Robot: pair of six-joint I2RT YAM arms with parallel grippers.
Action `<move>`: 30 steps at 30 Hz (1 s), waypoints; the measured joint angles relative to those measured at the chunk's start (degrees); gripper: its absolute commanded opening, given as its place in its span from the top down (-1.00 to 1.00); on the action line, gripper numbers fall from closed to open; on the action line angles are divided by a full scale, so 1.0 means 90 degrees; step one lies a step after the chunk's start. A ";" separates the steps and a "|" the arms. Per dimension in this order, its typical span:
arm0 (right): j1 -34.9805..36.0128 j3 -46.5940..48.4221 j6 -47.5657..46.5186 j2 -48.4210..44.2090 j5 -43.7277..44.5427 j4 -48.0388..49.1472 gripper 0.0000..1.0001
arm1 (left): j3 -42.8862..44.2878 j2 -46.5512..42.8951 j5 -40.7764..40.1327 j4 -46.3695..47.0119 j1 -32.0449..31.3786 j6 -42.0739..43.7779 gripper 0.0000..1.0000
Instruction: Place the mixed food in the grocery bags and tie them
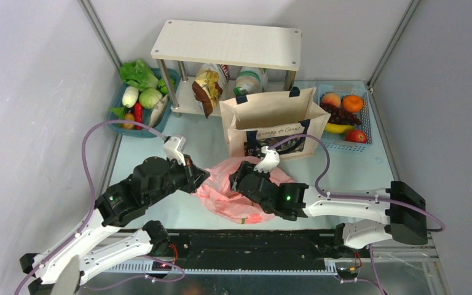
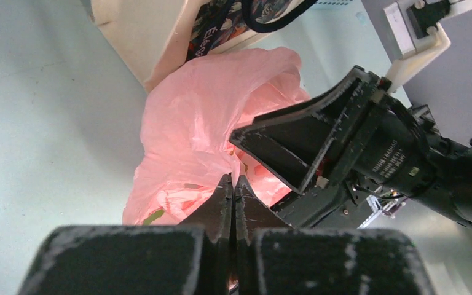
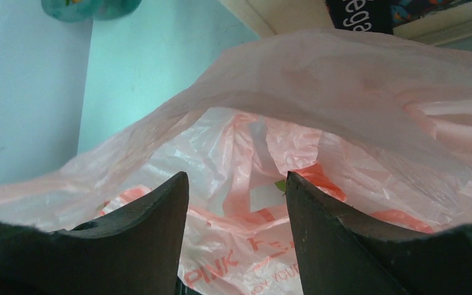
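The pink plastic bag lies crumpled on the table in front of the standing beige tote. My left gripper is at the bag's left edge. In the left wrist view it is shut, with a sliver of pink film between the jaws. My right gripper is open, and its fingers reach into the bag's mouth under an arched upper layer. Grapes, a banana and an apple are in the blue basket. A crisp packet leans under the shelf.
A white shelf stands at the back. A teal basket of vegetables, with a white radish, sits at the back left. The blue basket is at the back right. Purple cables loop over both arms.
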 measured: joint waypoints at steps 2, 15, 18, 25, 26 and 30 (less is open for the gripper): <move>-0.0044 0.0000 0.0313 0.0107 0.0104 0.0007 -0.23 | -0.0061 0.0000 0.0083 0.0063 0.0000 -0.0070 1.00; -0.0838 0.0000 0.0721 0.1183 0.0046 0.0741 -0.19 | -0.0075 0.0010 0.0253 0.0294 0.0000 -0.0386 1.00; -0.1168 0.0002 0.0585 0.1547 -0.0153 0.1141 0.14 | -0.0075 0.0017 0.0245 0.0333 0.0002 -0.0393 1.00; -0.1450 0.0002 0.0427 0.1829 -0.0512 0.1324 1.00 | -0.0075 0.0100 0.0172 0.0379 0.0194 -0.0372 1.00; -0.1435 0.0002 0.0372 0.1773 -0.0568 0.1275 1.00 | -0.0075 0.0104 0.0136 0.0379 0.0257 -0.0345 1.00; -0.1299 0.0002 -0.0024 0.1190 -0.0852 0.0821 1.00 | -0.0075 0.0165 0.0024 0.0406 0.0716 -0.0146 1.00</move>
